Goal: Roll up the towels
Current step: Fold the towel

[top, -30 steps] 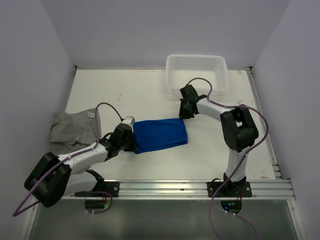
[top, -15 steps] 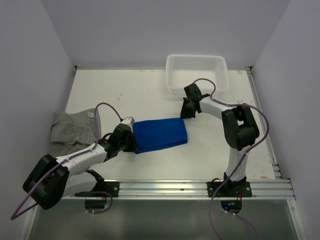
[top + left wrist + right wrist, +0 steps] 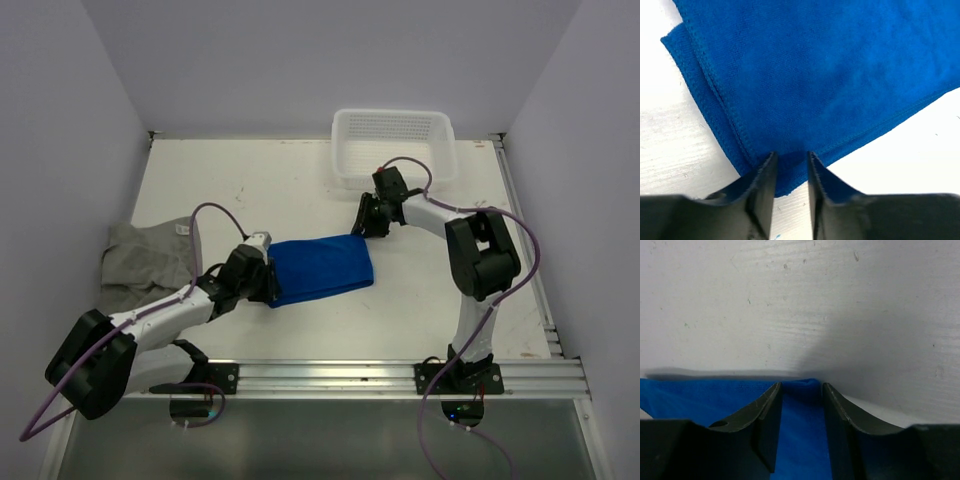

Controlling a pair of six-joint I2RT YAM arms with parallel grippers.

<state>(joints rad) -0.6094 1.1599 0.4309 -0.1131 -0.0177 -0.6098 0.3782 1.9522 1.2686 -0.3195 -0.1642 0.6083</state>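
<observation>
Towels lie apart on the white table [image 3: 260, 185]: the royal blue towel [image 3: 322, 268] is folded into a flat band near the middle, slightly tilted, and the grey towel [image 3: 145, 262] sits crumpled at the table's left edge, its small white tag [image 3: 182, 229] showing at its upper right. The left gripper [image 3: 268, 284] is at the blue towel's left end; in the wrist view its two fingers [image 3: 765, 180] stand a little apart, straddling the stitched hem, with cloth lying flat in the narrow gap rather than pinched. The right gripper [image 3: 362, 228] is at the towel's far right corner, its jaws likewise parted, and its fingers [image 3: 767, 415] frame that blue corner, which lies flat on the table between them. A white perforated basket [image 3: 340, 150] stands at the back edge of the table, right of centre, just behind the right gripper and well apart from both towels.
</observation>
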